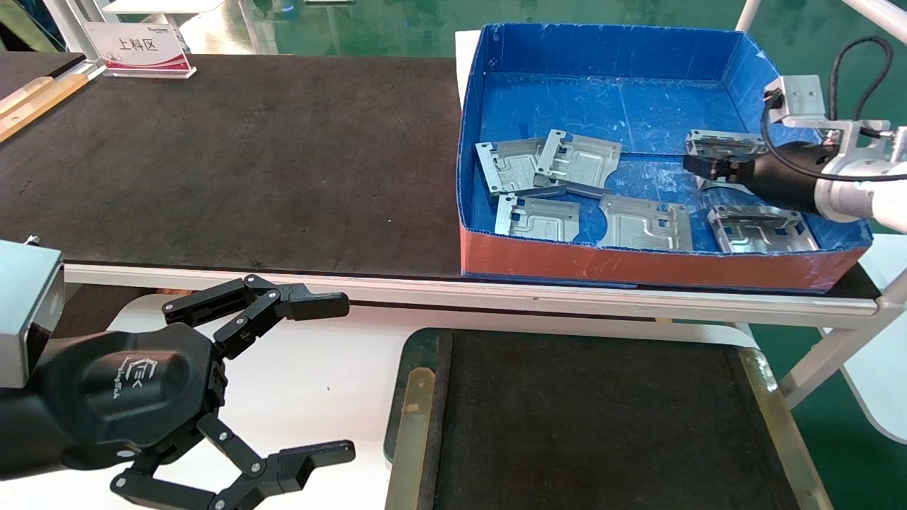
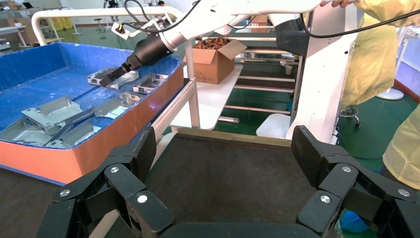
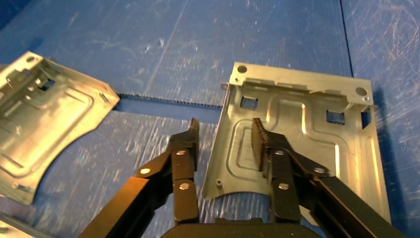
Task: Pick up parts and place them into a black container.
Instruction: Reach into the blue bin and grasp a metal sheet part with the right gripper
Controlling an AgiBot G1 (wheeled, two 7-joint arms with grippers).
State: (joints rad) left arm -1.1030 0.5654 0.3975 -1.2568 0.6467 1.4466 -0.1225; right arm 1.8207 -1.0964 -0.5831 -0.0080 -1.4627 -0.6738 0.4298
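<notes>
Several silver-grey parts lie in the blue box [image 1: 609, 85], among them two overlapping ones [image 1: 514, 166] [image 1: 577, 157] and three along the red front [image 1: 536, 216] [image 1: 646, 223] [image 1: 762, 230]. My right gripper [image 1: 698, 164] [image 3: 224, 131] is inside the box at the far-right part [image 1: 723, 144] [image 3: 302, 134]. It is open, one finger over the plate and the other beside its edge, with a gap on each side. The black container [image 1: 588, 418] [image 2: 223, 183] sits empty below the table edge. My left gripper [image 1: 336, 379] [image 2: 223, 148] hangs open to its left, holding nothing.
A black mat [image 1: 234, 163] covers the table left of the box. A sign [image 1: 138, 48] and wooden strips [image 1: 35, 99] stand at the far left. A white frame post [image 1: 836, 354] slants by the container's right. A cardboard box [image 2: 213, 59] and a person in yellow [image 2: 381, 49] are beyond.
</notes>
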